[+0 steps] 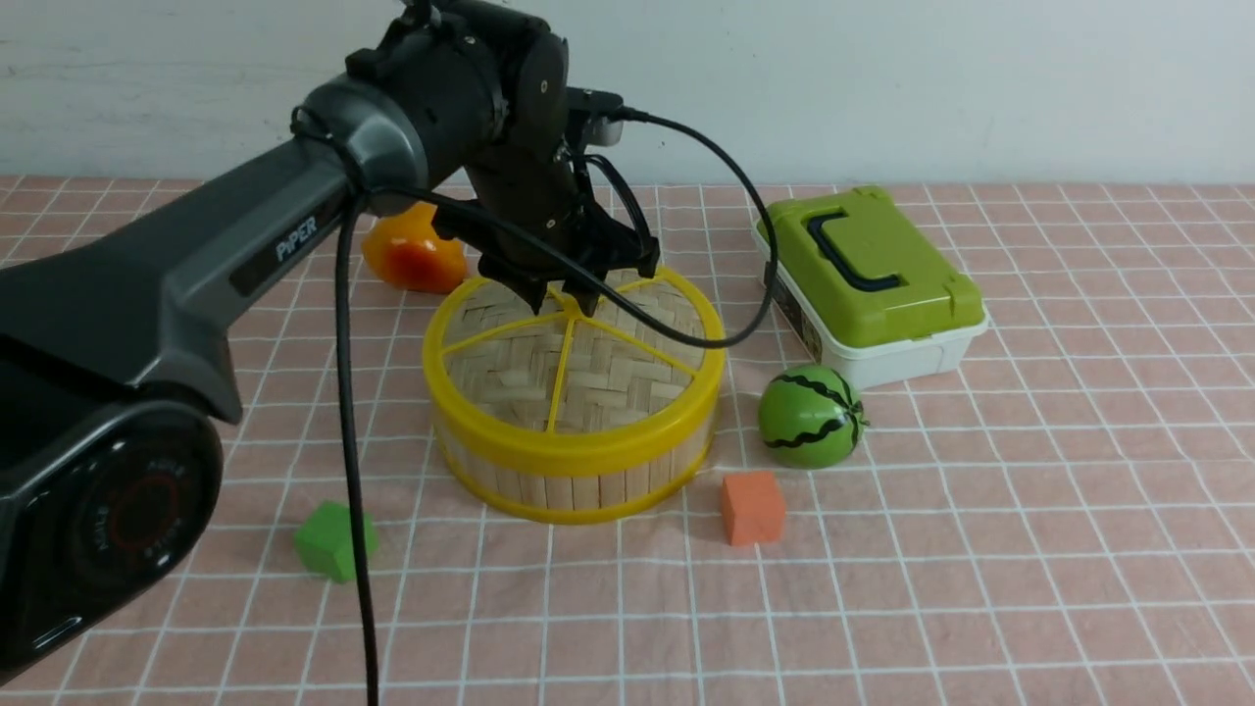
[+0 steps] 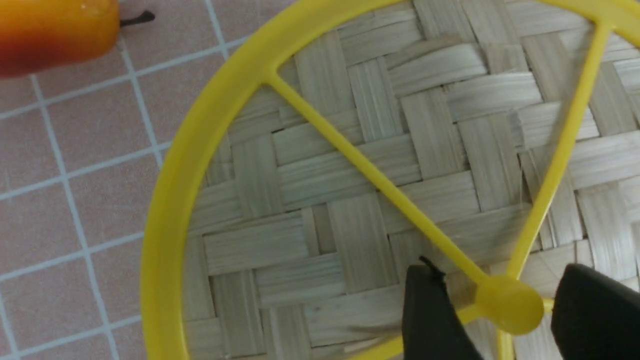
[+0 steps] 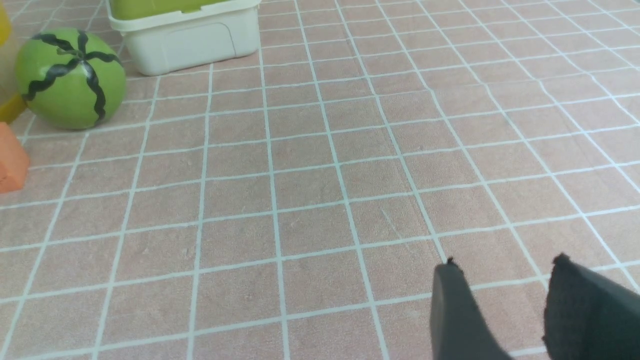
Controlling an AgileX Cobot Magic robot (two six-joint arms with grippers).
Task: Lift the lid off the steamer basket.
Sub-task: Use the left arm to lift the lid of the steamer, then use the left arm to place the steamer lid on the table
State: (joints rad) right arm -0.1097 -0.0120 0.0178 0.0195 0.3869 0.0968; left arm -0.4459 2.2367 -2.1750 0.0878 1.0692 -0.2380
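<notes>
A table covered in a pink cloth with a white grid [image 1: 1029,549] fills the room in front of me, and the robot's long black left arm [image 1: 245,245] reaches across it from the near left. In the middle of the cloth stands the round steamer basket with pale upright bamboo slats and yellow rims [image 1: 578,480]. The flat woven bamboo lid with its thick yellow rim and yellow spokes [image 1: 520,368] is still seated on top of it. To the right, a little further back, is a rectangular white box with a green top and dark handle [image 1: 873,294]. A green ball striped like a watermelon [image 1: 811,416] rests just beside the basket's right side, in front of the box. An orange-and-yellow toy fruit [image 1: 412,255] lies behind the basket to the left, partly hidden by the arm. An orange cube [image 1: 752,507] sits near the basket's front right, and a green cube [image 1: 333,539] lies further off to the front left. The left gripper [image 2: 500,272] points down onto the lid with its two dark fingers spread either side of the small yellow hub [image 2: 510,305], a sliver of gap showing on each side. The right gripper [image 3: 505,265] is well to the right over bare cloth, its fingers apart with nothing between them.
</notes>
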